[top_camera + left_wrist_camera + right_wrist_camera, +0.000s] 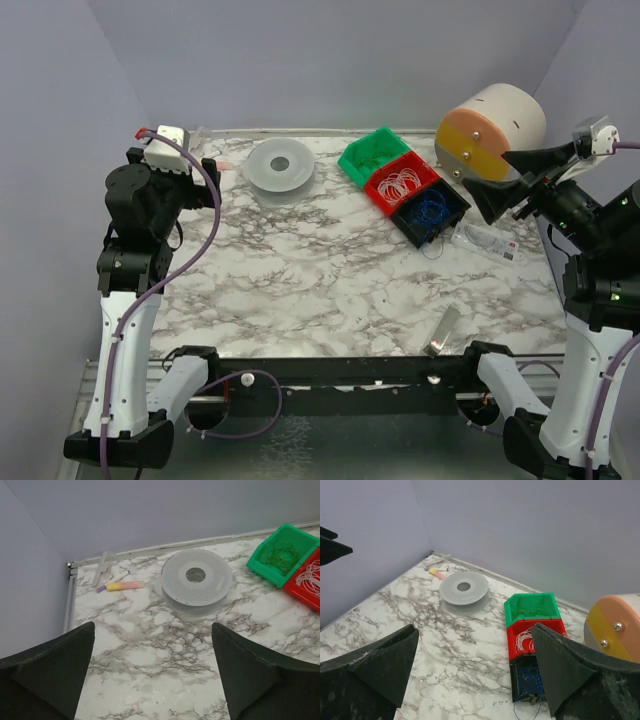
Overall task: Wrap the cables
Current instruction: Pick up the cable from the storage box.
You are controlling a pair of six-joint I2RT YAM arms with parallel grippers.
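Observation:
No loose dark grey cables show on the marble table [330, 280]. The green bin [352, 160] holds thin green wire loops [280, 555]. A grey perforated spool [280, 165] lies flat at the back left and shows in the left wrist view [196, 582] and the right wrist view [464, 590]. My left gripper [153, 630] is open and empty, held above bare table in front of the spool. My right gripper [474, 630] is open and empty, raised at the right near the bins [488, 172].
A red bin [378, 192] holds white wire rings [525, 640]. A black bin [415, 228] holds a blue wire coil [432, 207]. A cream and orange drum [490, 130] stands back right. A clear packet [487, 240], a metal strip [443, 332], a highlighter [125, 585] and a pen [114, 581] lie about.

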